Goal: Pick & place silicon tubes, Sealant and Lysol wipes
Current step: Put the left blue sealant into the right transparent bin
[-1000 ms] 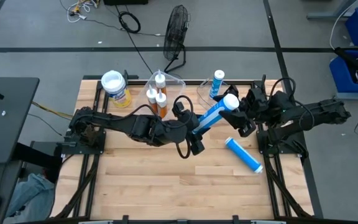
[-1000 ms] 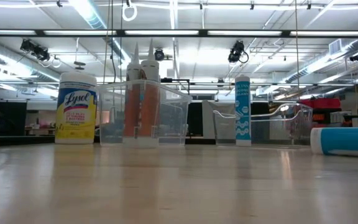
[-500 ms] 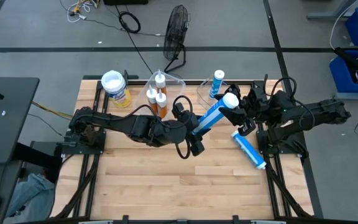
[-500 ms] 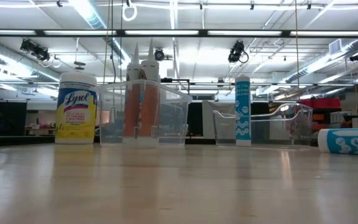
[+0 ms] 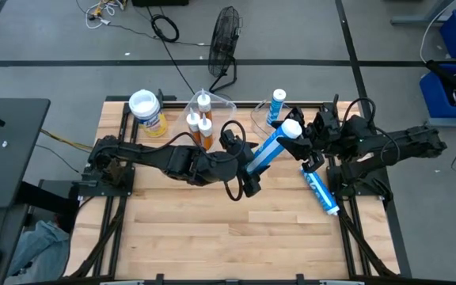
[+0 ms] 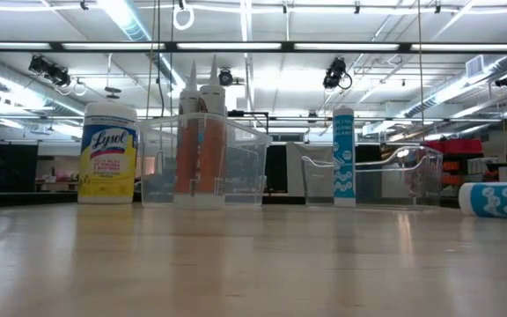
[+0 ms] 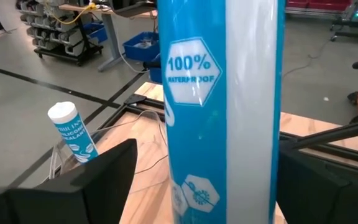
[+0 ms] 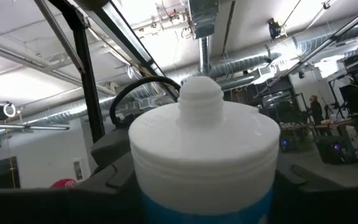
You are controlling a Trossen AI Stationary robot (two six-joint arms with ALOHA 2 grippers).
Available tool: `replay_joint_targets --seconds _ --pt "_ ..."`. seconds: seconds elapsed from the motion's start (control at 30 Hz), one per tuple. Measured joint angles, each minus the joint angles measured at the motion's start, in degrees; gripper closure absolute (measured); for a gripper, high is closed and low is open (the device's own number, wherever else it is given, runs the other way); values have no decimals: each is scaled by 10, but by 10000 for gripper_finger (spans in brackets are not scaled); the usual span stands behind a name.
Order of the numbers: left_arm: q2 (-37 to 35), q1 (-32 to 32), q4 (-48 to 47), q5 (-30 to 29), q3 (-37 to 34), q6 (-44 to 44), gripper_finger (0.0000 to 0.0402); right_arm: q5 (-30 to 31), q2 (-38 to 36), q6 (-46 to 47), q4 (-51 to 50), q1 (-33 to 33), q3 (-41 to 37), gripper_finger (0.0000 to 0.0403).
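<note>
Mid-handover, the left gripper (image 5: 251,168) is open around the blue-white sealant tube (image 5: 269,147) while the right gripper (image 5: 301,145) grasps its capped end; next, the left must back away.

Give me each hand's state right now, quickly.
Left hand: open around the lower end of the blue-white tube, held above the table.
Right hand: closed on the same tube's white-capped end.
</note>
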Motion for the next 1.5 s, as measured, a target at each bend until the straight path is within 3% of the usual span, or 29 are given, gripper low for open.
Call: replay_joint_targets --seconds 0.67,1.03,1.5 --pt "0 1 0 -6 0 10 65 17 -45 -19 -107 -23 0 192" --pt "0 1 0 -12 0 9 65 103 -86 -75 -215 -23 0 193" --pt "0 7 -1 -24 0 11 65 252 -199 -143 -351 -47 0 193"
